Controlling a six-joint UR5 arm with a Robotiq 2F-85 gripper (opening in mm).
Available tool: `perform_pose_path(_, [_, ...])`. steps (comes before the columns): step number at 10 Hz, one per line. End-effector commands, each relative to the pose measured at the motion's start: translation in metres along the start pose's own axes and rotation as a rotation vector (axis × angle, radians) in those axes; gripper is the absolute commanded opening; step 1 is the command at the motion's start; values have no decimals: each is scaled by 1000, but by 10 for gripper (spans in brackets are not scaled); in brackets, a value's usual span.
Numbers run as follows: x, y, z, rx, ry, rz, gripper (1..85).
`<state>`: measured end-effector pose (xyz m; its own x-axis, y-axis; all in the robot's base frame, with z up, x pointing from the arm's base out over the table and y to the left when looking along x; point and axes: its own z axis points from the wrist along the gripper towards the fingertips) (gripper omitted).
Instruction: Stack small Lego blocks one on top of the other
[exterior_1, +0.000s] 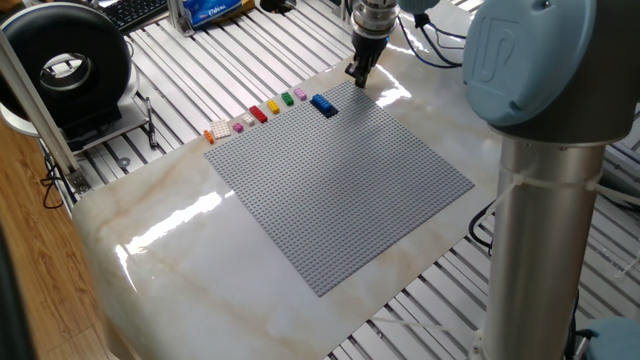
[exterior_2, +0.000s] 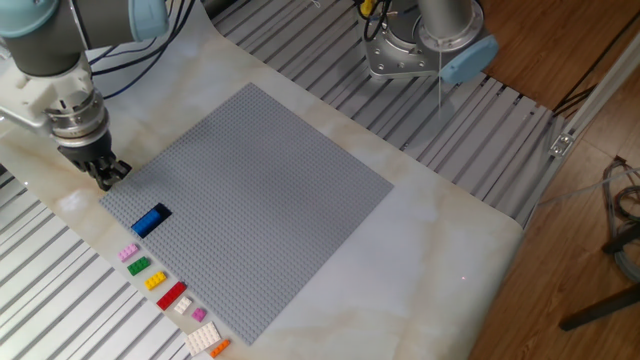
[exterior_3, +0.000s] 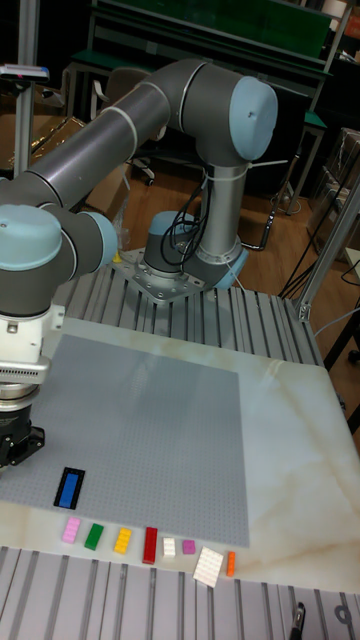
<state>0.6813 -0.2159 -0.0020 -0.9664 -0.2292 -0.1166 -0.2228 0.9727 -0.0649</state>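
A blue brick (exterior_2: 151, 220) (exterior_1: 323, 104) (exterior_3: 69, 487) sits on the grey baseplate (exterior_2: 260, 190) near one corner, with a darker layer showing under it. Beside the plate's edge lies a row of small Lego blocks: pink (exterior_2: 129, 252), green (exterior_2: 138, 266), yellow (exterior_2: 155, 281), red (exterior_2: 171, 295) and orange (exterior_2: 219, 347). My gripper (exterior_2: 105, 178) (exterior_1: 357, 76) (exterior_3: 14, 452) hangs just off the plate's corner, a short way from the blue brick. Its fingertips look pressed together with nothing between them.
White pieces (exterior_2: 203, 336) and another pink one (exterior_2: 198, 314) lie in the same row. The plate rests on a marble slab (exterior_2: 440, 220) over a slatted metal table. The arm's base (exterior_2: 430, 45) stands at the far side. A black round device (exterior_1: 65, 65) sits left.
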Motion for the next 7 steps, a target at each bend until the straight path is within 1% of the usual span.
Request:
perform_pose_path(1, [-7,7,2,-21,-28,30,10])
perform_pose_path(3, [-4,9,-6,-30,-9,46,10])
perform_pose_path(5, [-6,14,-4,-48,-16,59,10])
perform_pose_path(7, [-11,20,-1,-41,-24,74,10])
